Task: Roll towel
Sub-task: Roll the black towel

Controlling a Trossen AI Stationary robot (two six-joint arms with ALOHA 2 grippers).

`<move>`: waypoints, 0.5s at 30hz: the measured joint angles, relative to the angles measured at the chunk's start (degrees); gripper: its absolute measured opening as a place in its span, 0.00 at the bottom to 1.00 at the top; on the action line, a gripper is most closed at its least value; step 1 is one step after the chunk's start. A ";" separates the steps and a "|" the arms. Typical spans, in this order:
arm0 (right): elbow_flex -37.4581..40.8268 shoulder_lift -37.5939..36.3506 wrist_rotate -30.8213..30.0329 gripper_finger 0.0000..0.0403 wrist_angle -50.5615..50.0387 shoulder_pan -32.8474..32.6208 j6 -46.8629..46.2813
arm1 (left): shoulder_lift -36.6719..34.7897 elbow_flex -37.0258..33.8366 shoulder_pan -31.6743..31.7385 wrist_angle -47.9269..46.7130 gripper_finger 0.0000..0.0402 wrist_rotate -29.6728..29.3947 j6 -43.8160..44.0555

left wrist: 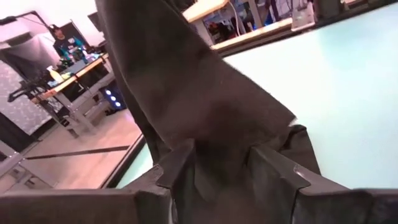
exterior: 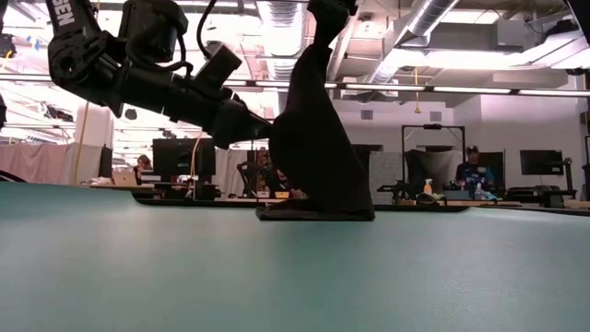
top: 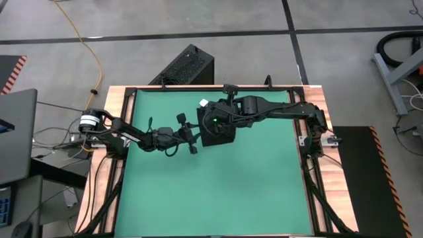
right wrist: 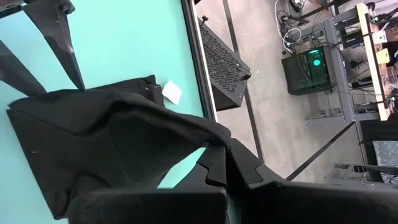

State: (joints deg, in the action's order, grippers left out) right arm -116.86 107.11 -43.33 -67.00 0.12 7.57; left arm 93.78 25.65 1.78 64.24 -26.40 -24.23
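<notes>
towel (exterior: 313, 138) hangs upright, long axis vertical, black, draped w/ base on mat (exterior: 277, 277); right gripper (right wrist: 214, 158) clamped on top; left gripper (left wrist: 233, 165) fingers apart around cloth.

The towel (top: 218, 129) lies near the middle of the mat (top: 218, 192) on the desk (top: 112, 99), toward its far edge, one part lifted above the rest; the right pincer (top: 215, 120) is over it, clamped on the raised part; the left pincer (top: 196, 137) is at its left edge; the tag (top: 204, 102) lies just behind it.
</notes>
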 joint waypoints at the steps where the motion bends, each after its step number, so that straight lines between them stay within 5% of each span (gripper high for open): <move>1: 0.00 0.00 0.00 0.02 0.00 0.00 -0.01 | 0.00 0.00 0.02 0.10 0.30 -0.01 0.02; 9: 0.00 0.00 0.00 0.02 -0.05 0.00 -0.06 | 0.00 0.00 -0.30 -0.19 0.03 -1.28 0.16; 15: -0.02 0.02 -0.63 0.02 -2.64 2.40 -0.26 | -3.36 0.00 -4.21 0.76 0.00 -11.77 -4.14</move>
State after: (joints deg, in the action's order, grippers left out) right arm -116.88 107.13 -43.96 -69.64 2.52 7.31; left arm 90.42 25.65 -2.43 64.99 -38.18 -28.37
